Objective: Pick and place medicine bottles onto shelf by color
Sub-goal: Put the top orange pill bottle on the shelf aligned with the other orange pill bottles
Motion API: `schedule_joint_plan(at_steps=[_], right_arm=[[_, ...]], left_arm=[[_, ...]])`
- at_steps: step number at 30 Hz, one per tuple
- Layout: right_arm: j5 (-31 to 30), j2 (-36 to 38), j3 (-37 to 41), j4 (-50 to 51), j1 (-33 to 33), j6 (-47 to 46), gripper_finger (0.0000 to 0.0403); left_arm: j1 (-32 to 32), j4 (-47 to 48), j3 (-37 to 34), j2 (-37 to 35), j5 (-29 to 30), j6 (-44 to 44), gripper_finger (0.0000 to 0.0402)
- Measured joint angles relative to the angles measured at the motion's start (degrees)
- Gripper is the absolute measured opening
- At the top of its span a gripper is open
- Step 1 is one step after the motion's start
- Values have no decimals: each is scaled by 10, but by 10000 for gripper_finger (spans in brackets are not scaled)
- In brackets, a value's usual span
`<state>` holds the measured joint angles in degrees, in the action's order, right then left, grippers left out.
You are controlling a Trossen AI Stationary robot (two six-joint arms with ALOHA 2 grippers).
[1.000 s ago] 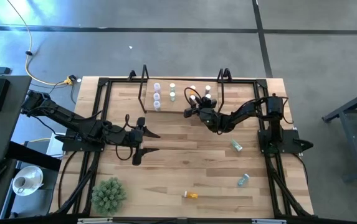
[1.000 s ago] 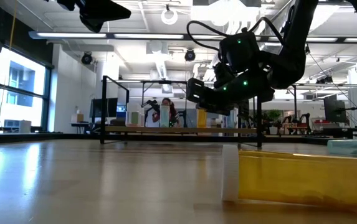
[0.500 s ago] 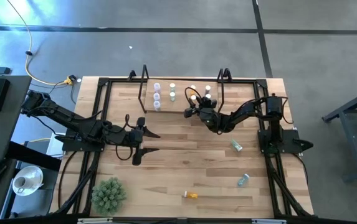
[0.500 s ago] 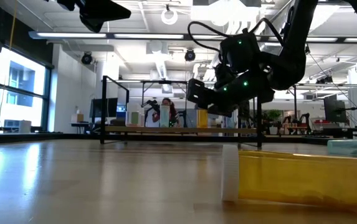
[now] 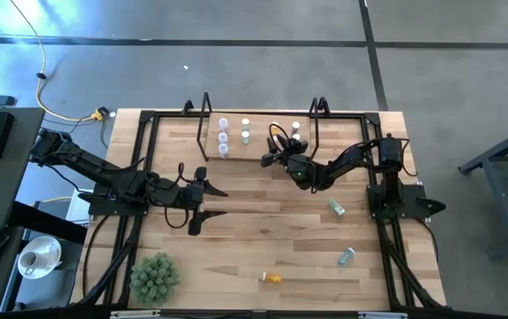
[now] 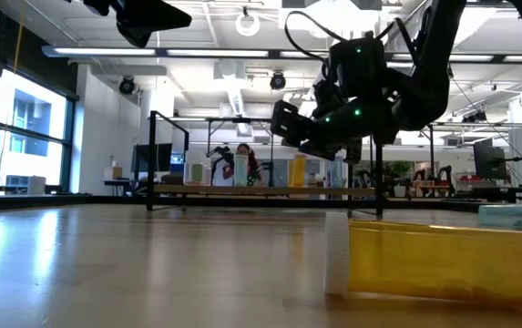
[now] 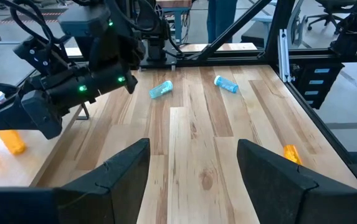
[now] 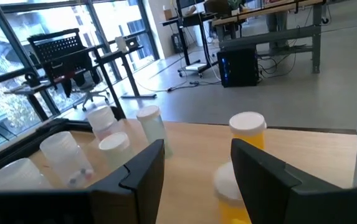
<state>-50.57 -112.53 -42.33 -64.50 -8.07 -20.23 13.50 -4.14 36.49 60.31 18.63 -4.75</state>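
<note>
Shelf (image 5: pixel 258 159) sits at the far middle of the table, black upright frames at both ends. Bottles already standing on it, sorted into groups as far as the high view lets me judge: a purple cluster (image 5: pixel 223 137) at the left end, a pale green pair (image 5: pixel 246 130) next to it, and orange bottles (image 5: pixel 294 131) toward the right end. The right wrist view confirms two orange bottles (image 8: pixel 247 132) upright just ahead of the fingers, with whitish and clear ones off to one side. Right gripper (image 5: pixel 273 156) hangs over the shelf's front edge, close to the orange group; its fingers stand parted and nothing sits between them, so I judge an orange bottle has just been set down and released. Left gripper (image 5: pixel 202 198) waits over the table's left-middle, jaws wide apart and empty, well away from the shelf. Still loose on the tabletop, all lying on their sides: one teal bottle (image 5: pixel 336 207) near the right arm's base, a second teal bottle (image 5: pixel 347 257) further toward the near edge, and one orange bottle (image 5: pixel 272 277) near the front edge, which fills the low view's foreground. Judgement: more than half done, three bottles left to carry. Green plant ball (image 5: pixel 154 276) at the near left corner is not part of the job.
</note>
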Motion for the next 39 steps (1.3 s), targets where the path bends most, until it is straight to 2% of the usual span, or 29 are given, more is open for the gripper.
schedule_joint_plan(at_steps=[11,19,22,27,32,35,39], right_arm=[[-1,20,0,-5,13,42,174],[-26,96,0,6,54,176,174],[-24,141,0,42,64,227,174],[-8,239,0,169,60,239,174],[56,323,-4,299,38,237,174],[76,354,-47,431,27,237,174],[122,361,-148,640,7,237,174]], left_arm=[[0,0,0,0,0,0,232],[0,4,0,0,0,0,232],[0,5,0,0,0,0,232],[0,5,0,0,0,0,232],[0,5,0,0,0,0,232],[0,4,0,0,0,-1,232],[0,4,0,0,0,-2,232]])
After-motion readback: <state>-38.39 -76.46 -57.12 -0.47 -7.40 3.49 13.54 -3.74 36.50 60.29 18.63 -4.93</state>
